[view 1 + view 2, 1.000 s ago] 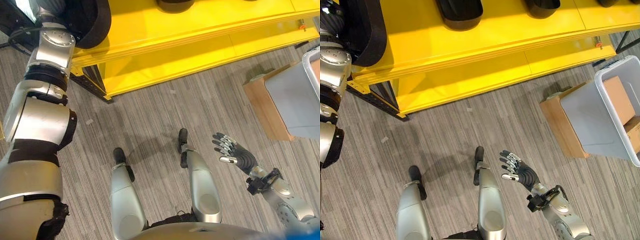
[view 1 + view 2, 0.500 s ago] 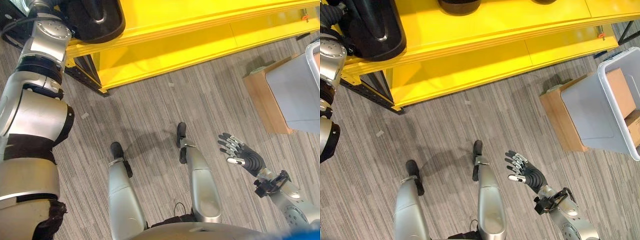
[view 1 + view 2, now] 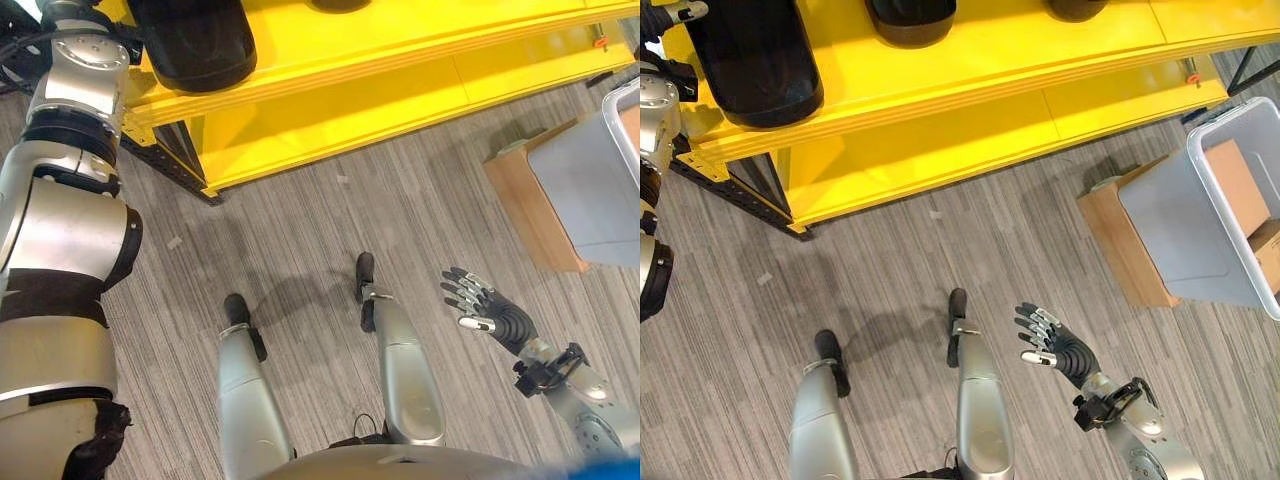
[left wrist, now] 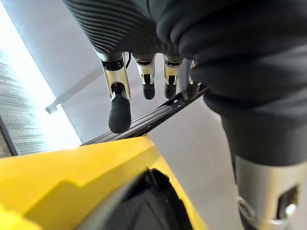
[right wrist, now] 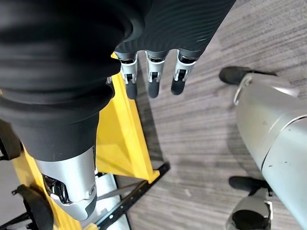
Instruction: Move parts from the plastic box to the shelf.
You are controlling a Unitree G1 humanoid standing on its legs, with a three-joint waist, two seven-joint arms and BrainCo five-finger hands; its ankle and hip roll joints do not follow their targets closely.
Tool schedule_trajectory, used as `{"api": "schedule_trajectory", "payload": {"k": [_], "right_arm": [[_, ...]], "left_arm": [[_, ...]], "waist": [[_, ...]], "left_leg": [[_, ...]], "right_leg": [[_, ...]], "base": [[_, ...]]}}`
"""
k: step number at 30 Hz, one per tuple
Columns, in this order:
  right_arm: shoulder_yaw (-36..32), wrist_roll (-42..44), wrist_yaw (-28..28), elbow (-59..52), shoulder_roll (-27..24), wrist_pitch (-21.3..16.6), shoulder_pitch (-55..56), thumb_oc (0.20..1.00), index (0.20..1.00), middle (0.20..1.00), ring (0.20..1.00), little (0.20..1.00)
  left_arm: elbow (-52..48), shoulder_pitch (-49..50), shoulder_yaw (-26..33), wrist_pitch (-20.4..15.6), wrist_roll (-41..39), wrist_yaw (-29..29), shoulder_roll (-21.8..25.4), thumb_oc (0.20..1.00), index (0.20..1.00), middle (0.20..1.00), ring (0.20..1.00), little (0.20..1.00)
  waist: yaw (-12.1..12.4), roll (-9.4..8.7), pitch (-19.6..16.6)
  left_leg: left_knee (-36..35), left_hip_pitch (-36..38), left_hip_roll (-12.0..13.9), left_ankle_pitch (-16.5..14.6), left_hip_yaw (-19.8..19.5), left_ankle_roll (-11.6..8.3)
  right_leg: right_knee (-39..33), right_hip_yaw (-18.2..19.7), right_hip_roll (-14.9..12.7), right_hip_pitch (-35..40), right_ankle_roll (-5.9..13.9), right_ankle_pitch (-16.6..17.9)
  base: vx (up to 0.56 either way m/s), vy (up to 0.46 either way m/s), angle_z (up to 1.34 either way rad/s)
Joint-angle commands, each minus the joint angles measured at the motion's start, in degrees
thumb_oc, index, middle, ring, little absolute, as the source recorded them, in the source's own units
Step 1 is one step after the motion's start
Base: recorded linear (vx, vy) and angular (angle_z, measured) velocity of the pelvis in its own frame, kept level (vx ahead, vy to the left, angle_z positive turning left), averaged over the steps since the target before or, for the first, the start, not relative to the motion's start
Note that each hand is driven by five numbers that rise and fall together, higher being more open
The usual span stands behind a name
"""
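— Where is the part sitting?

— A big black part [image 3: 755, 60] is standing on the top board of the yellow shelf [image 3: 970, 70], at its left end, right by my raised left arm. Two more black parts [image 3: 910, 18] are sitting farther along the same board.

— And your left hand?

— My left arm is reaching up and forward beside that end of the shelf. My left hand [image 4: 144, 72] is hanging with its fingers [image 4: 119, 103] straight and loose, gripping nothing; I am seeing the yellow edge and a dark part below them in my left wrist view.

— What is your right hand doing?

— My right hand [image 3: 1055, 345] is hovering low over the grey carpet floor [image 3: 890, 260], off to my right, palm tilted, fingers spread and relaxed, empty. In my right wrist view its fingers [image 5: 152, 81] are pointing straight out toward the shelf's yellow frame.

— And the box?

— The grey plastic box [image 3: 1215, 215] is resting tilted on a wooden stand [image 3: 1120, 245] at the far right, well apart from both hands. I am making out brown cardboard pieces [image 3: 1235, 185] inside it.
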Motion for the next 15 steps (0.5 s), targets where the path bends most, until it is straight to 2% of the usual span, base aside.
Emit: {"api": "schedule_trajectory", "payload": {"k": [1,3,7,8,9,12,13,15], "right_arm": [[-0.88,1.72,1.19,0.83,-2.53,-1.56,0.33,1.0,1.0,1.0,1.0,1.0],[-0.58,1.8,1.66,0.76,-2.76,-1.71,-0.38,1.0,1.0,1.0,1.0,1.0],[0.82,1.33,1.82,1.52,-1.67,-2.08,-1.95,1.0,1.0,1.0,1.0,1.0],[1.14,0.82,1.81,2.01,-0.58,-2.29,-2.22,1.0,1.0,1.0,1.0,1.0],[1.17,0.81,1.82,2.05,-0.66,-2.31,-2.22,1.0,1.0,1.0,1.0,1.0],[1.44,-0.21,1.81,2.58,0.78,-2.63,-2.55,1.0,1.0,1.0,1.0,1.0],[1.23,-0.58,1.55,3.01,1.45,-2.74,-2.71,1.0,1.0,1.0,1.0,1.0],[0.92,-1.47,1.14,3.84,2.94,-3.05,-2.53,1.0,1.0,1.0,1.0,1.0]], "left_arm": [[-2.22,-6.0,-0.97,-3.93,3.63,1.98,8.78,1.0,1.0,1.0,1.0,1.0],[-3.31,-6.15,-4.06,-3.73,7.74,1.11,9.59,1.0,1.0,1.0,1.0,1.0],[-8.31,-3.21,-4.8,-5.17,10.76,-0.5,9.39,1.0,1.0,1.0,1.0,1.0],[-13.93,-0.08,-3.67,-6.01,11.85,-0.93,9.25,1.0,1.0,1.0,1.0,1.0],[-14.09,0.17,-3.45,-5.95,11.91,-0.91,9.3,1.0,1.0,1.0,1.0,1.0],[-25.4,7.13,-0.33,-6.92,15.42,-0.9,10.15,1.0,1.0,1.0,1.0,1.0],[-30.2,10.49,2.08,-7.1,15.82,-0.99,10.23,1.0,1.0,1.0,1.0,1.0],[-36.68,17.78,6.34,-8.03,15.92,-1.9,10.62,1.0,1.0,1.0,1.0,1.0]], "waist": [[1.1,0.22,-0.75],[1.35,0.48,-0.91],[2.51,1.25,-0.22],[3.28,1.79,0.17],[3.24,1.83,0.26],[4.38,2.66,0.88],[4.71,2.69,1.15],[5.34,3.21,1.13]], "left_leg": [[-1.27,3.24,-0.7,-0.82,0.07,1.11],[-2.14,4.99,-0.77,-0.66,0.05,1.04],[-4.22,10.09,-1.1,-0.25,0.26,0.82],[-5.29,12.1,-1.31,-0.12,0.12,0.81],[-5.39,12.31,-1.31,-0.09,0.13,0.8],[-7.54,15.68,-1.64,0.44,-0.17,0.66],[-8.33,16.1,-1.99,2.01,0.0,0.98],[-9.64,18.28,-2.2,2.36,-0.18,0.98]], "right_leg": [[3.11,0.97,-1.44,2.58,3.27,-4.72],[2.8,0.7,-1.54,4.22,3.31,-4.89],[1.92,-0.05,-2.04,9.18,3.31,-5.23],[1.34,-0.39,-2.36,11.37,3.33,-5.36],[1.27,-0.41,-2.36,11.57,3.33,-5.35],[0.4,-1.33,-2.8,15.09,3.26,-5.59],[-0.53,-1.78,-3.33,15.88,2.68,-4.4],[-1.15,-2.38,-3.58,18.27,2.63,-4.63]], "base": [[0.0,0.0,0.0],[0.0,0.0,0.0],[0.04,-0.002,0.05],[0.0,0.0,0.0],[0.03,-0.013,0.06],[-0.01,-0.011,0.13],[-0.03,-0.021,0.19],[0.01,-0.017,0.26]]}}
